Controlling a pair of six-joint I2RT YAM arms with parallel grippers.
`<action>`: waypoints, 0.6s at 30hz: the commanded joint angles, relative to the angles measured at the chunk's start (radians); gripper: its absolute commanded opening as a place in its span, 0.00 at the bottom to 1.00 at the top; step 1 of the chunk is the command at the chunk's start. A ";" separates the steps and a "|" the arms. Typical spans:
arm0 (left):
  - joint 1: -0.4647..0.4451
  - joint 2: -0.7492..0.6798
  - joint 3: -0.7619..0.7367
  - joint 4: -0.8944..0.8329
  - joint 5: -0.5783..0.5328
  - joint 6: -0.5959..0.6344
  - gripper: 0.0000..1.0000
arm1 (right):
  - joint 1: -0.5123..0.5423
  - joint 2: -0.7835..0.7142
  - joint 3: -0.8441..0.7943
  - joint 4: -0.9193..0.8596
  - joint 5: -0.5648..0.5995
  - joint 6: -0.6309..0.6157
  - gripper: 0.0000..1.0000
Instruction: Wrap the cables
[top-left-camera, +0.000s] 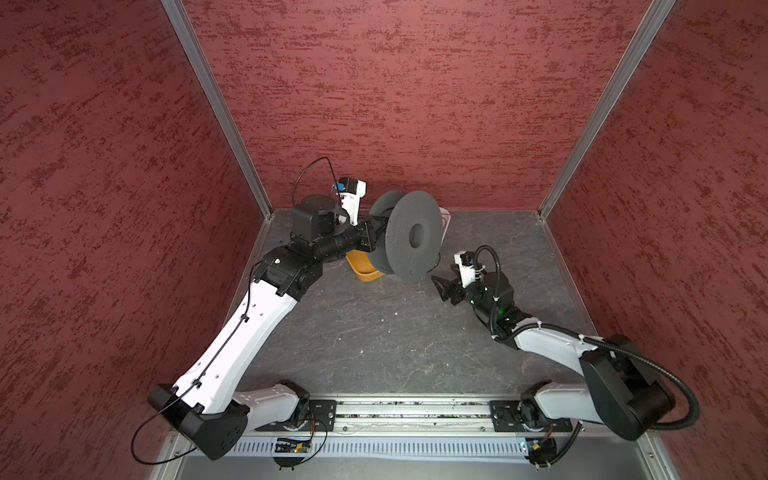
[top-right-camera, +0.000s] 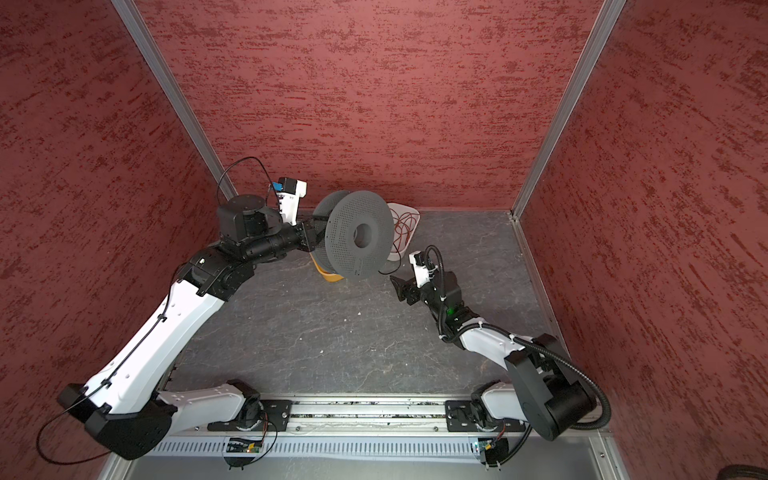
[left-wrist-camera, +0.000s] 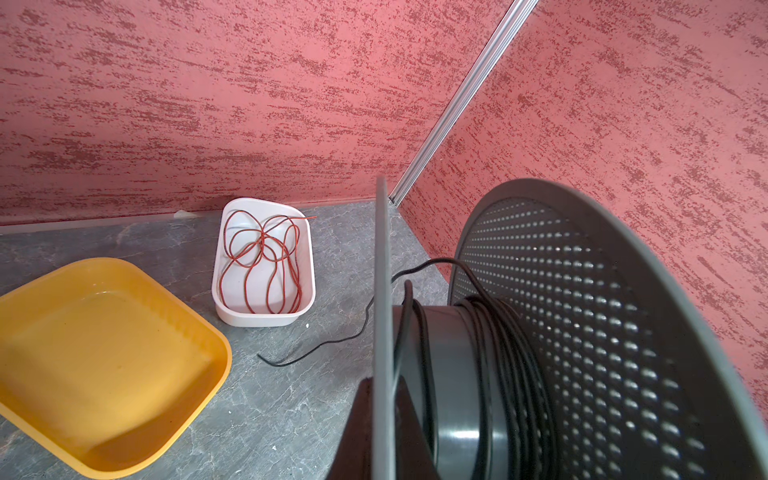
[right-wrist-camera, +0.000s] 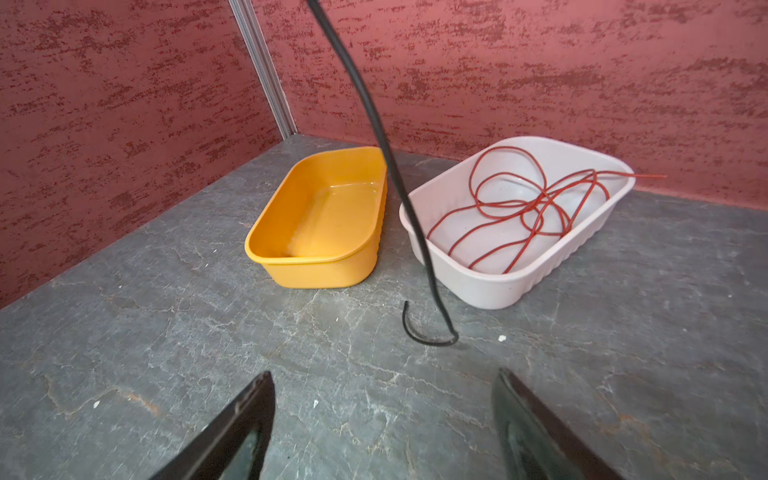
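Clamping spool (top-left-camera: 395, 245), left gripper (top-left-camera: 379, 231) clenched; only left wrist view shows cable (left-wrist-camera: 487, 332) wound on hub. Right gripper (right-wrist-camera: 383, 374) spread wide, empty.

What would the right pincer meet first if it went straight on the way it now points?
Probably the curled loose end of the black cable, just ahead; depth is unclear.

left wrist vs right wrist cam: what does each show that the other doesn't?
Only left wrist: the grey spool with black wire wound round its hub. Only right wrist: the right gripper, jaws open, nothing between them. Both: the yellow tray, the white tray holding red wire, and the black wire's loose end hanging above the table.
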 joint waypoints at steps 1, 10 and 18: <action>-0.008 -0.018 0.039 0.081 0.022 -0.002 0.00 | 0.006 0.026 0.001 0.146 0.088 -0.016 0.79; -0.013 -0.013 0.038 0.081 0.024 0.000 0.00 | 0.005 0.145 0.108 0.186 0.083 -0.048 0.78; -0.016 -0.011 0.039 0.078 0.019 0.002 0.00 | 0.004 0.250 0.209 0.206 0.020 -0.052 0.69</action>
